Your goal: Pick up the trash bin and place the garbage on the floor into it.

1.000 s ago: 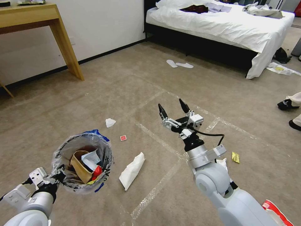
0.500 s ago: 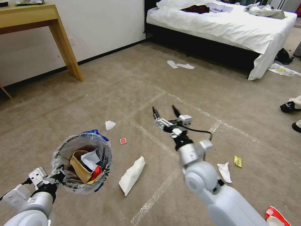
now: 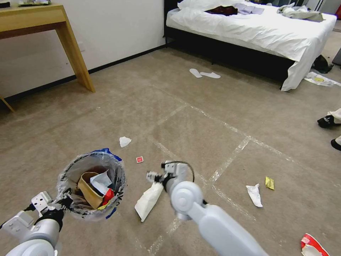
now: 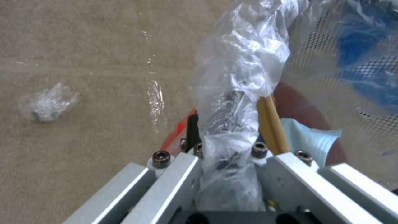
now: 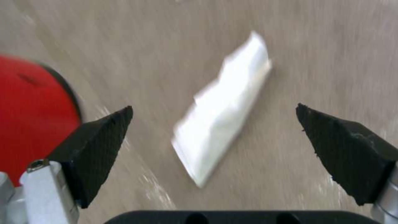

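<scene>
Jaws wide, right gripper (image 5: 213,124) over 1 white paper (image 5: 222,124) (maybe tissue).

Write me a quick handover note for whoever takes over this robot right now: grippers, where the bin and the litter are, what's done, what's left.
Left gripper: shut on the trash bin at its bagged rim, bin held up at the robot's left.
Right gripper: open, above the long white paper on the floor beside the bin.
Done: bin picked up; brown cardboard, paper and red wrapper inside.
Left: white paper, small tissue, red scrap, crumpled tissue, yellow scrap, red wrapper.
</scene>
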Robot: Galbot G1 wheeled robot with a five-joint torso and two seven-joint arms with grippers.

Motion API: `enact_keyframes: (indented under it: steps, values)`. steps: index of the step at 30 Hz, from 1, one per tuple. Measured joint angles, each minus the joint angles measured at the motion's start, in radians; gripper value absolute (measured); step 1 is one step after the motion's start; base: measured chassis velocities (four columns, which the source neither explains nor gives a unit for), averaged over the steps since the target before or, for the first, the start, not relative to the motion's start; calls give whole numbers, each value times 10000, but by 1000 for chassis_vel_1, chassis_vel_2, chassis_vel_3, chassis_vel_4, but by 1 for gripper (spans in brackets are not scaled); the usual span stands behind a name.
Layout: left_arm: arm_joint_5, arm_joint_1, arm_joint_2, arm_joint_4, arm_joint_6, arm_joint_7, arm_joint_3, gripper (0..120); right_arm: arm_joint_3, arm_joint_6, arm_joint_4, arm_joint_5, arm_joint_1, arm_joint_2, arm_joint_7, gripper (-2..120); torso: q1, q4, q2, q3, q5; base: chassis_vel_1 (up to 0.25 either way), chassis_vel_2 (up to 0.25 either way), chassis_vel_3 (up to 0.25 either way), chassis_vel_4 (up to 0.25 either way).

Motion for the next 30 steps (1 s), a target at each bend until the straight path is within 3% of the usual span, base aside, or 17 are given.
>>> enact_keyframes:
  steps: [9,20,30]
  values:
    - [-4,119,-25,-69,-35,19,-94,1,-342,-213,-2028,393,19,900,198,100,0,-1,0,0,0,0,0,0,0]
    - [-23,230,-8,-83,-66,40,-118,1,-156,315,-4536,-905,345,2289,-901,100,0,1,0,0,1,0,0,0,0]
    - [-62,276,39,-93,-72,44,-154,1,9,981,-6354,-1599,912,2415,-1965,100,0,0,0,0,2,0,0,0,0]
